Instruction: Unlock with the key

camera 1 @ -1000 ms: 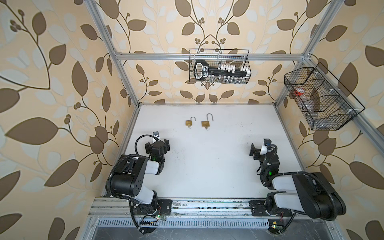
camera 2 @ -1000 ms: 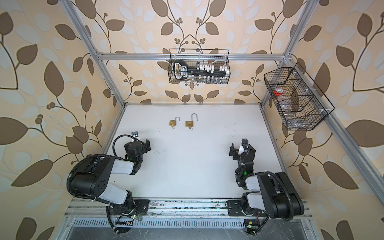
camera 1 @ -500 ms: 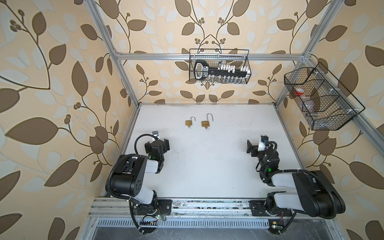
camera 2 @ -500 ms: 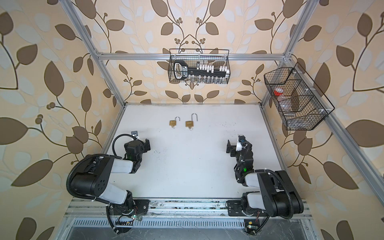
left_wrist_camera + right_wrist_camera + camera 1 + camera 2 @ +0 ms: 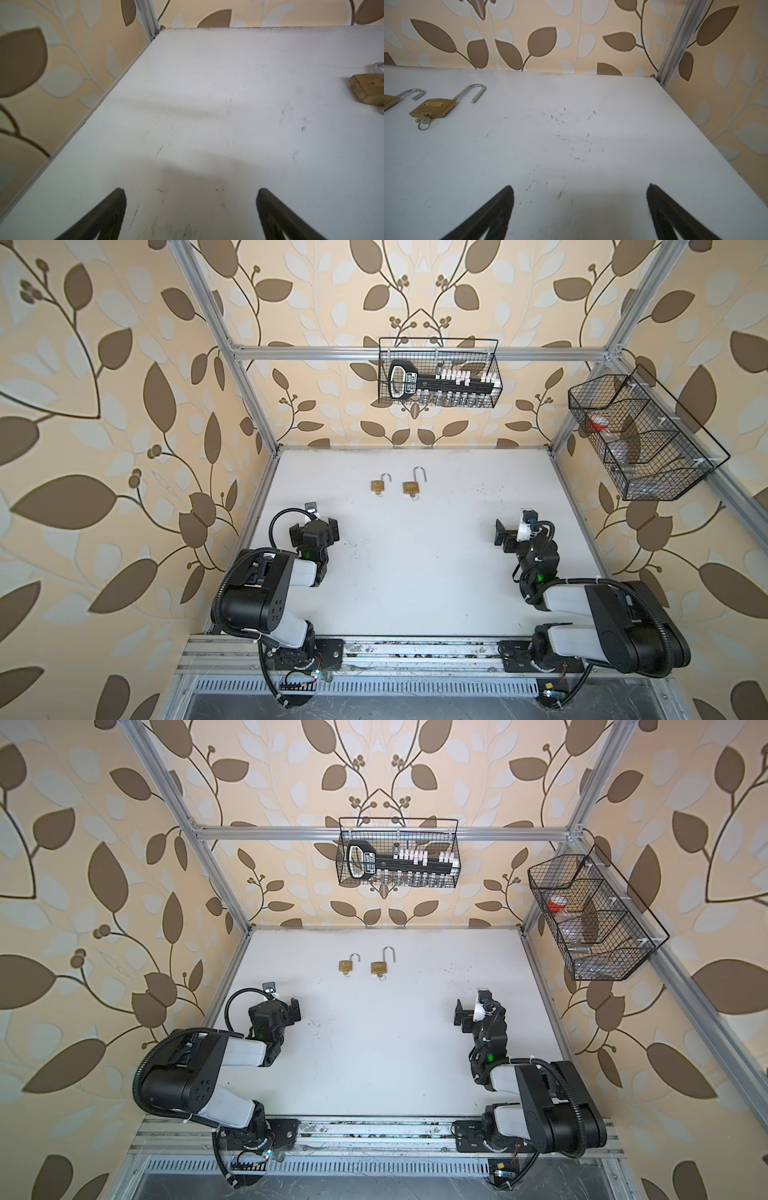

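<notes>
Both top views show my small padlock [image 5: 377, 487] and large padlock [image 5: 410, 488] side by side at the table's [image 5: 415, 580] far end. Their long axes run front to back, open shackles toward the back wall, a key [image 5: 420, 120] at each near end. My left gripper [image 5: 190, 191] and right gripper [image 5: 579, 187] stand spread and empty. The right has edged forward since a second ago.

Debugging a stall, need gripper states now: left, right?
Left gripper: open, holding nothing.
Right gripper: open, holding nothing.
</notes>
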Robot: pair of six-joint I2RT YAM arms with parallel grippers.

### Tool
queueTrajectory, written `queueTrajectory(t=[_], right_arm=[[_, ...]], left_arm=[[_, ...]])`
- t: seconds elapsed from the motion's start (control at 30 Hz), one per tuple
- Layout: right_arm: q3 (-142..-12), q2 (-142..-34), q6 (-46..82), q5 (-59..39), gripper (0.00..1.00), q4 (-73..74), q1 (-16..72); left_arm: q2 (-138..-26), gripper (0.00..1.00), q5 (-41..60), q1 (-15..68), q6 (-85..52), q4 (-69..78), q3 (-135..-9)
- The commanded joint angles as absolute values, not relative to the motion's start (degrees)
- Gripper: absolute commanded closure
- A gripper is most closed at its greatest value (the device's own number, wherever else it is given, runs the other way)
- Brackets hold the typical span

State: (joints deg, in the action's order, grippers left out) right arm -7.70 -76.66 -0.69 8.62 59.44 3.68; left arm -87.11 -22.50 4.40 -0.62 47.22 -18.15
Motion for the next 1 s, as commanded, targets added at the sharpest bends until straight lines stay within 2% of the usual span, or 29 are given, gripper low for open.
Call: queueTrajectory(t=[0.0, 0.17, 0.3, 0.4, 0.43, 0.5, 0.63, 0.7, 0.73, 0.77, 0.83, 0.97], right_arm=[[-7.8, -76.3, -1.8, 9.1, 0.0, 61.9, 4.1], [-6.2, -75.5, -1.5, 7.7, 0.0, 64.0, 3.6], [0.1, -73.9, 5.2, 10.8, 0.0, 74.2, -1.0], [-4.3, -75.8, -2.6, 5.0, 0.0, 67.6, 3.3], [-6.7, -76.3, -3.6, 7.0, 0.0, 64.0, 5.1], [-4.6, -75.4, 0.5, 7.9, 0.0, 66.5, 2.0], [-0.4, -75.4, 4.0, 8.9, 0.0, 74.5, -0.6], [-5.3, -75.9, -0.8, 5.1, 0.0, 65.7, 2.0], [-8.8, -76.4, -3.0, 6.6, 0.0, 59.7, 4.7], [-7.9, -76.8, -1.1, 5.4, 0.0, 62.2, 2.4], [-9.1, -76.8, 2.5, 17.0, 0.0, 59.9, 3.2], [-8.4, -77.1, 1.1, 19.8, 0.0, 62.1, 5.4]], left_arm=[[-86.1, 0.01, -21.7, 4.0, -1.6, 47.6, -19.9], [-85.9, 0.01, -21.3, 3.7, -1.6, 47.7, -19.9], [-85.9, 0.01, -21.2, 3.6, -1.6, 48.2, -19.6], [-85.8, 0.01, -21.3, 3.6, -1.6, 48.2, -19.6], [-85.9, 0.01, -21.5, 3.6, -1.7, 48.3, -19.5], [-85.7, 0.01, -30.3, 2.7, -6.2, 48.2, -19.6], [-85.0, 0.01, -23.0, 0.2, -6.7, 46.3, -19.7], [-86.6, 0.01, -19.0, 0.5, -3.9, 46.6, -20.9], [-85.9, 0.01, -18.8, 0.5, -4.3, 45.7, -20.8], [-85.6, 0.01, -19.0, 0.4, -4.5, 44.2, -21.2], [-85.9, 0.01, -19.0, 0.4, -4.4, 44.4, -21.3], [-85.7, 0.01, -19.0, 0.4, -4.5, 43.9, -21.5]])
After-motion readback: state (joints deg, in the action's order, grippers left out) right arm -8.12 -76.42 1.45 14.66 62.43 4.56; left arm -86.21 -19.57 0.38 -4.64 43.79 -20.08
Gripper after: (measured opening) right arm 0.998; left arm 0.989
